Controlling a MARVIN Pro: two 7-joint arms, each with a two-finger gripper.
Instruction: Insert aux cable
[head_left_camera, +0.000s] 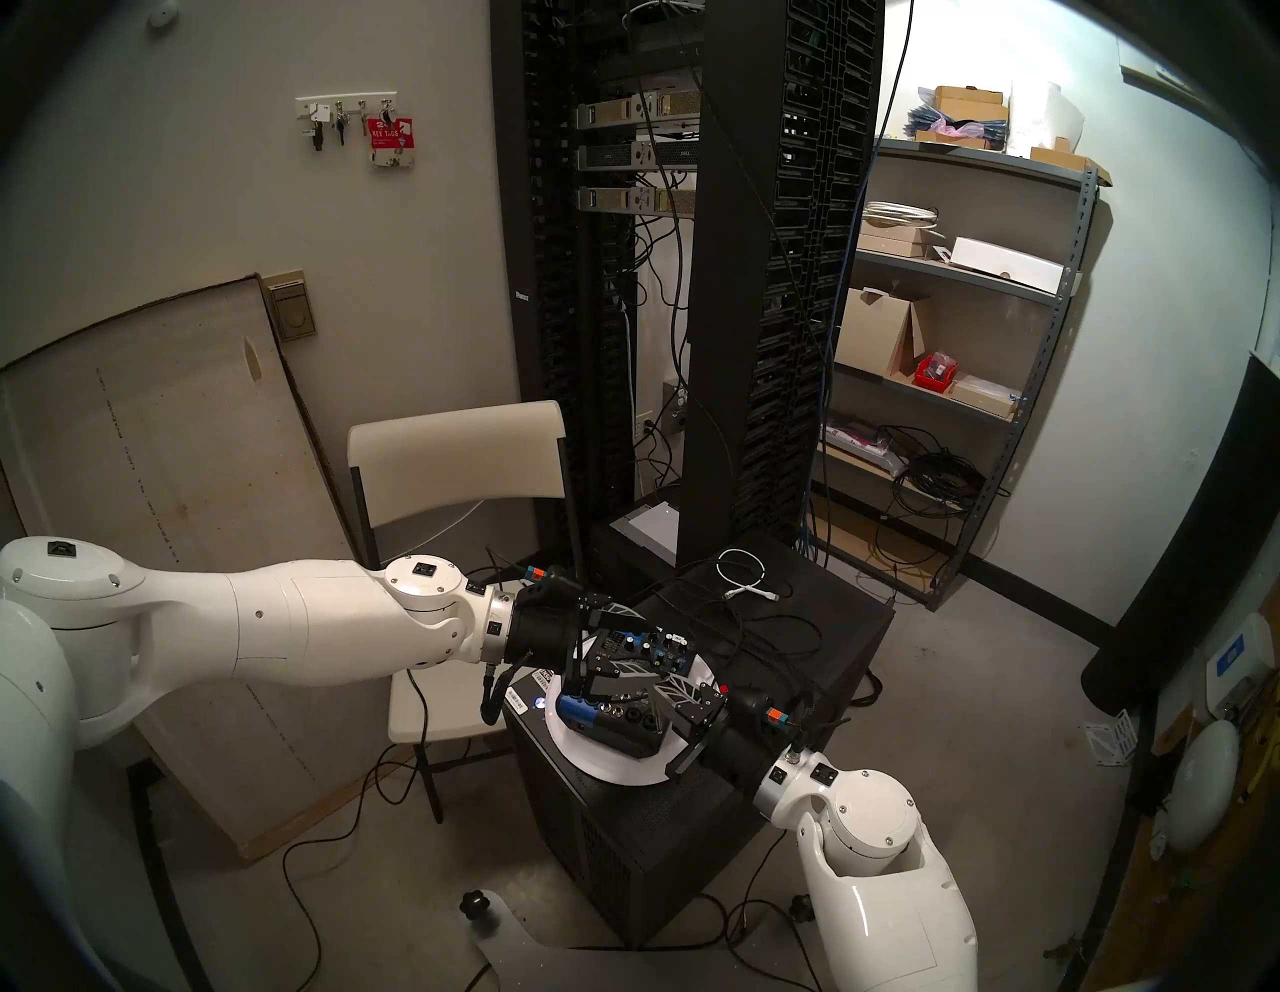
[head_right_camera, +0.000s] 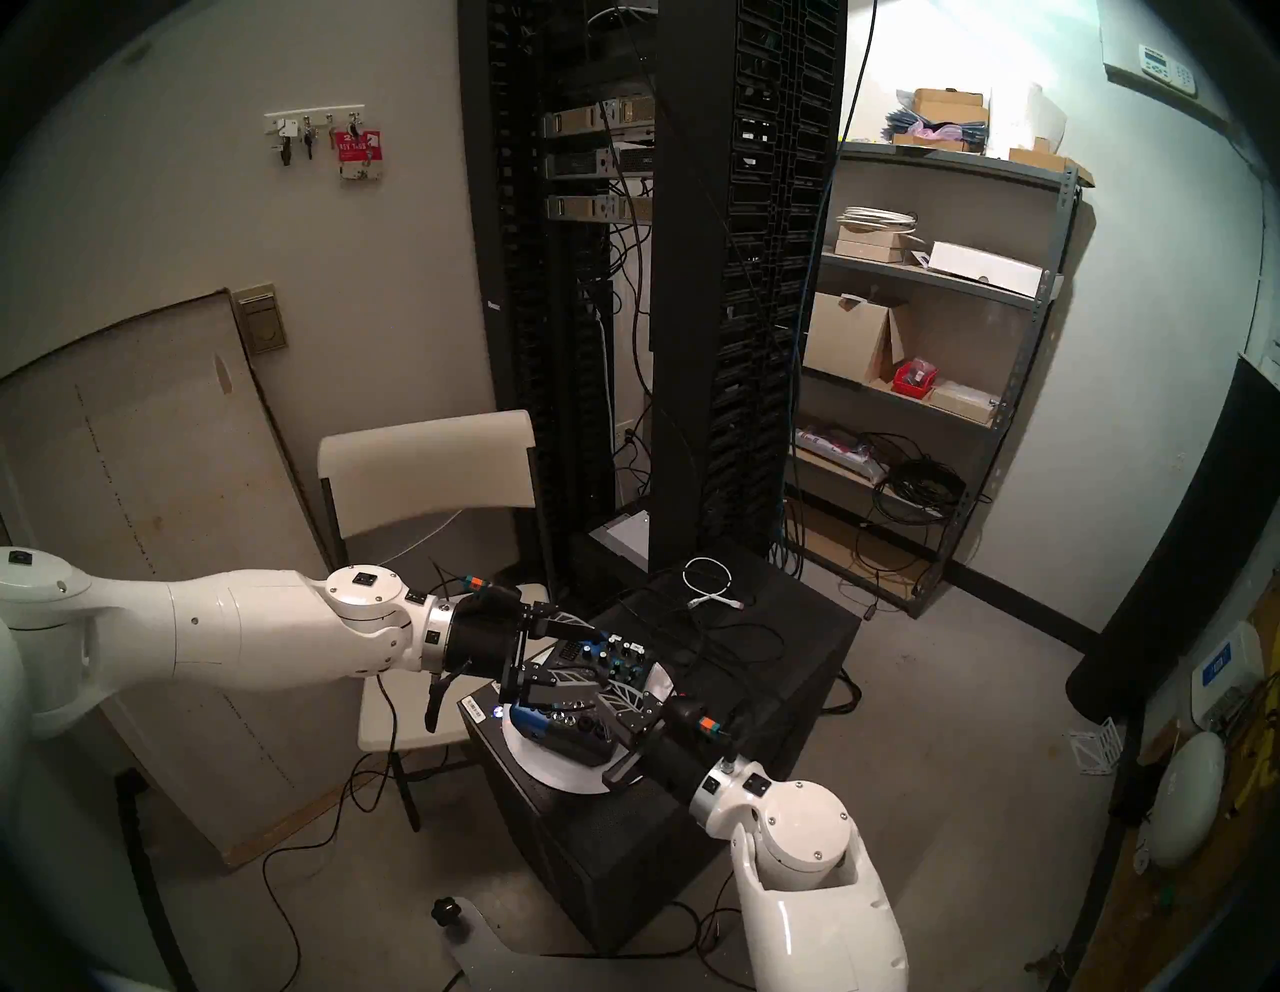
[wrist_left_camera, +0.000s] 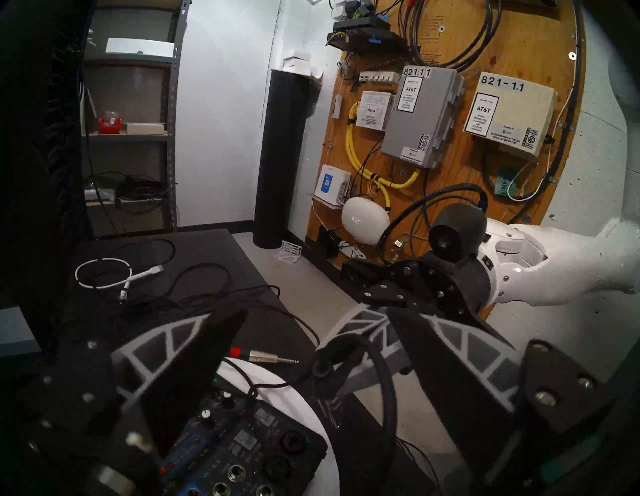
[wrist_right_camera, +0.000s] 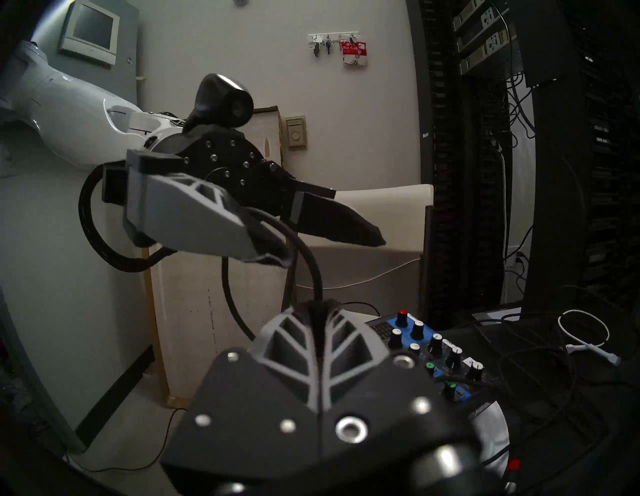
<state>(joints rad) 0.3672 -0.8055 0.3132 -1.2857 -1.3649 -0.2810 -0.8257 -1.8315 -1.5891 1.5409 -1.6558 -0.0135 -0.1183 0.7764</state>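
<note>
While your right pincer (wrist_right_camera: 317, 332) pinches the aux cable (wrist_right_camera: 304, 256) and the left pincer (wrist_right_camera: 304, 239) stands spread, you next close the left pincer on the cable, then open the right one.

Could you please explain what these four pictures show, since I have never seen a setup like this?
This is a two-armed robot. The two wide pictures come from cameras on its head; the other two come from a camera on each wrist.

Its white left arm and white right arm meet above a small black and blue audio mixer. The mixer sits on a white round disc on a black cabinet.

A white coiled cable and a metal plug with a red ring also lie there.

The right gripper is shut on a thin black cable. The left gripper is open and holds nothing. The cable's plug is the one with the red ring.
</note>
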